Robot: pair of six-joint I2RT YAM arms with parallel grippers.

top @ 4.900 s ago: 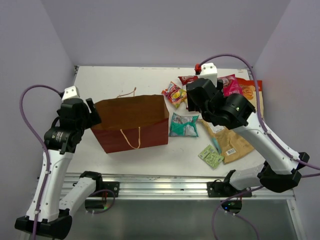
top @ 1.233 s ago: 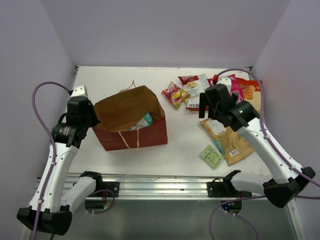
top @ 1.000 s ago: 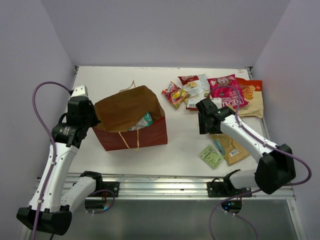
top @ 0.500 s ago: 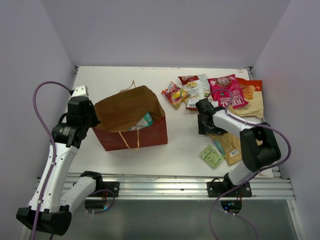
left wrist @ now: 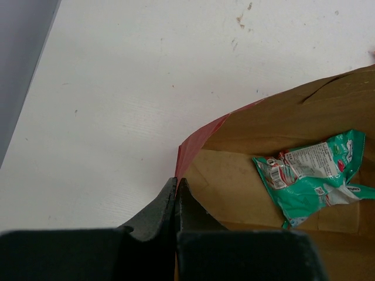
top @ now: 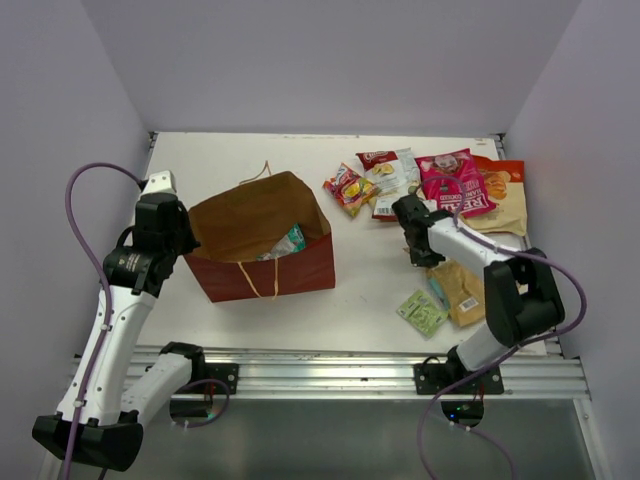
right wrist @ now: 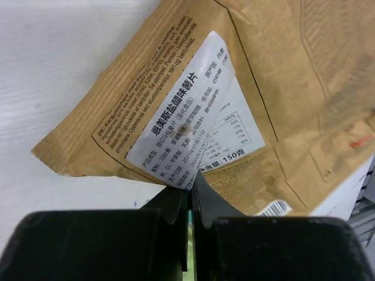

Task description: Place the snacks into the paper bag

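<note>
Three pale lavender walls enclose a white surface. At its 9 o'clock side stands the dark red-brown paper bag, mouth open, with a crinkly teal packet inside. The left gripper is clenched on the bag's rim. Toward 2 o'clock lie a pink-red packet and a yellow-red packet. At 4 o'clock the right gripper pinches the large tan kraft pouch by its edge, with a small flat green sachet just beside the pouch.

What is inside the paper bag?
One teal packet lies inside the paper bag. The bottom behind its front wall is hidden.
</note>
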